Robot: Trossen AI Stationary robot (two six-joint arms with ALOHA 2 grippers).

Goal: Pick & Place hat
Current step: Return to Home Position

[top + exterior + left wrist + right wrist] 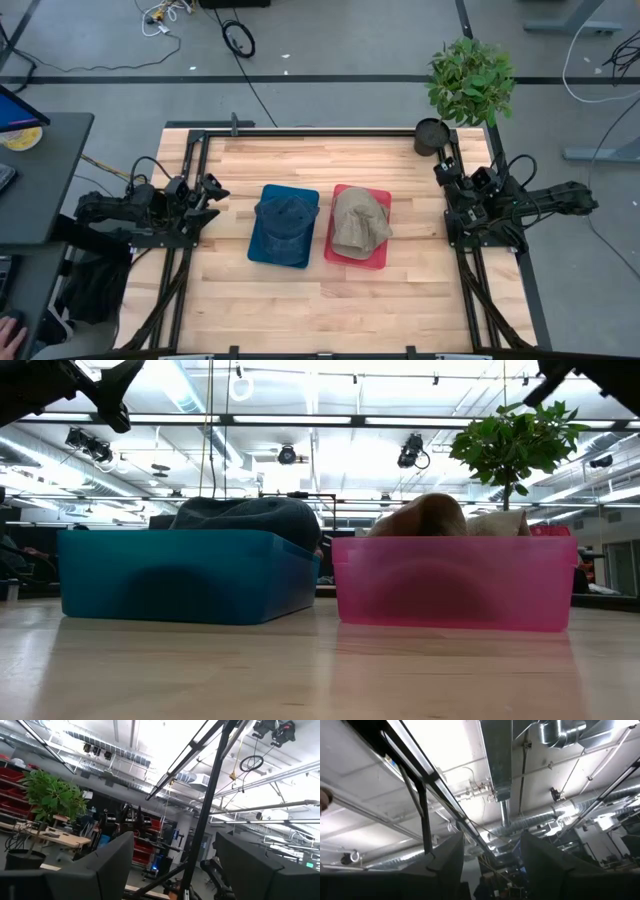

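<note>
The blue cap lies in the blue bin, just left of centre in the high view. Just beside it, on its right, the brown cap lies in the red bin. The two bins stand side by side in the middle of the wooden table. In the low view each cap bulges above the rim of its bin.

The left hand sits at the table's left edge, its arm folded over the frame there, well apart from the blue bin. Its fingers stand apart with nothing between them, pointing up at the ceiling. The right hand sits at the table's right edge, well apart from the red bin. Its fingers are likewise spread and empty.

A potted plant stands at the table's upper right corner.
</note>
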